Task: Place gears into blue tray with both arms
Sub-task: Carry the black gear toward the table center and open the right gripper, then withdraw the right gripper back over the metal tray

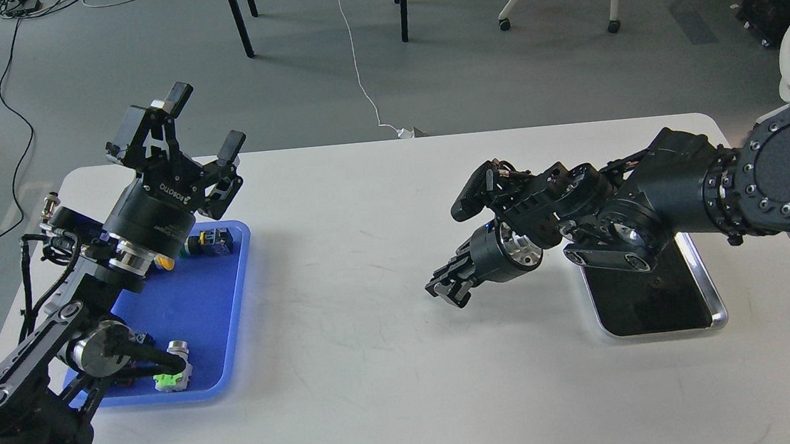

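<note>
The blue tray (195, 304) lies at the table's left side. My left gripper (204, 124) is raised above the tray's far edge, open, with nothing between its fingers. My right gripper (447, 290) hovers low over the bare table middle, left of the dark metal-rimmed tray (714, 308), pointing down and left. Its fingers are nearly closed, with nothing to be seen between them. No gears can be made out on either tray; the dark tray's surface hides such small black things.
Colourful push-button switches lie in the blue tray: a dark one (214, 241) and a yellow one (166, 262) at the far end, a green one (169, 378) at the near end. My right forearm (651, 207) covers the dark tray's far part.
</note>
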Motion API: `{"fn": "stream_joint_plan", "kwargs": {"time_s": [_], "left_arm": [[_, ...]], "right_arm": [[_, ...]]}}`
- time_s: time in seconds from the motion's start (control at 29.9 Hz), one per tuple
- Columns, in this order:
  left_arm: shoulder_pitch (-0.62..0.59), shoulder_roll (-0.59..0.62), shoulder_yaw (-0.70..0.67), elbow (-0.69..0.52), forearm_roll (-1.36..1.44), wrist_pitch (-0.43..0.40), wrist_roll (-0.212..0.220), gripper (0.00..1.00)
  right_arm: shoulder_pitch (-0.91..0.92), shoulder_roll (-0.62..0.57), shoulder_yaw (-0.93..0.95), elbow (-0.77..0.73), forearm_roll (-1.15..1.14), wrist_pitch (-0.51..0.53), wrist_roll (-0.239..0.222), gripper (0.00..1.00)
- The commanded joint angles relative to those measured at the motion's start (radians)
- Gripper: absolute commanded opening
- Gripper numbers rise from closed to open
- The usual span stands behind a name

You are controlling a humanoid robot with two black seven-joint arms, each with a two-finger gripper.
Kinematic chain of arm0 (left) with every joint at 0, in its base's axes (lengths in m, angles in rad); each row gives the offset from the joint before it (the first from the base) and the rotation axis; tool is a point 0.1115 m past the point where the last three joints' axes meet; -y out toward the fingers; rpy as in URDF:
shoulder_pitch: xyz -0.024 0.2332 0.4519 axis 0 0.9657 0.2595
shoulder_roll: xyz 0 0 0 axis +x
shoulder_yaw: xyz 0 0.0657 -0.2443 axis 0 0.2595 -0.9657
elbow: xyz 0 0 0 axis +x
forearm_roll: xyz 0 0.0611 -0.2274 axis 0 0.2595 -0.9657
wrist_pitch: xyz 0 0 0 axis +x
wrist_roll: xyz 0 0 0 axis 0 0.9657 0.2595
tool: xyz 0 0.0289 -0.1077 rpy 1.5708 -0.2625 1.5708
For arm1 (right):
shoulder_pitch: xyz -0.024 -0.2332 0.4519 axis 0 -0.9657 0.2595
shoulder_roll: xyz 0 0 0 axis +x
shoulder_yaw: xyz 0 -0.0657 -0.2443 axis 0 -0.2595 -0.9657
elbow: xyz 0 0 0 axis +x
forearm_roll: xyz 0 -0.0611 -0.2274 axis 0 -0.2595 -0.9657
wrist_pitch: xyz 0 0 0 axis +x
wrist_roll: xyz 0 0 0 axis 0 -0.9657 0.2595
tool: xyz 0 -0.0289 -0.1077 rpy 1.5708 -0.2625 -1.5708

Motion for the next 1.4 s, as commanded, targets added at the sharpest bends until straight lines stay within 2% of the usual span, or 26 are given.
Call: {"fn": "stream_joint_plan", "kwargs": {"time_s": [0.0, 0.23, 0.4, 0.5, 0.77, 0.84, 0.94, 0.97, 1.07, 1.2, 1.37], "left_arm": [[0.004, 0.0, 0.0, 0.0, 0.0, 0.0, 0.0, 0.98], [0.004, 0.006, 0.0, -0.001, 0.0, 0.0, 0.0, 0.98], [0.004, 0.004, 0.0, 0.0, 0.0, 0.0, 0.0, 0.98], [0.004, 0.004, 0.0, 0.0, 0.0, 0.0, 0.0, 0.98], [0.004, 0.006, 0.002, -0.001, 0.0, -0.002, 0.0, 0.98], [0.004, 0.011, 0.002, -0.001, 0.0, -0.003, 0.0, 0.98], [0.004, 0.017, 0.002, -0.006, 0.0, -0.005, 0.0, 0.98], [0.004, 0.02, 0.003, -0.012, 0.0, -0.005, 0.0, 0.98], [0.004, 0.026, 0.005, -0.015, 0.002, -0.002, 0.0, 0.98], [0.004, 0.027, 0.005, -0.015, 0.009, 0.0, 0.0, 0.98], [0.003, 0.027, 0.02, -0.015, 0.018, 0.002, 0.0, 0.98]], "right_arm": [[-0.004, 0.0, 0.002, 0.005, 0.02, 0.0, 0.0, 0.16], [-0.017, 0.0, 0.002, 0.007, 0.026, -0.003, 0.0, 0.17], [-0.025, 0.0, 0.002, 0.007, 0.027, -0.017, 0.0, 0.25], [-0.025, 0.0, 0.003, 0.007, 0.027, -0.02, 0.0, 0.43], [-0.024, 0.0, 0.012, 0.011, 0.078, -0.025, 0.0, 0.78], [-0.024, 0.0, 0.015, 0.011, 0.093, -0.025, 0.0, 0.85], [-0.014, 0.0, 0.067, 0.015, 0.121, -0.023, 0.0, 0.88], [-0.013, 0.0, 0.101, 0.015, 0.139, -0.02, 0.0, 0.93], [-0.014, -0.011, 0.191, 0.021, 0.21, -0.012, 0.0, 0.95], [-0.04, -0.144, 0.337, 0.074, 0.352, -0.011, 0.0, 0.96], [-0.167, -0.31, 0.564, 0.12, 0.545, -0.003, 0.0, 0.97]]}}
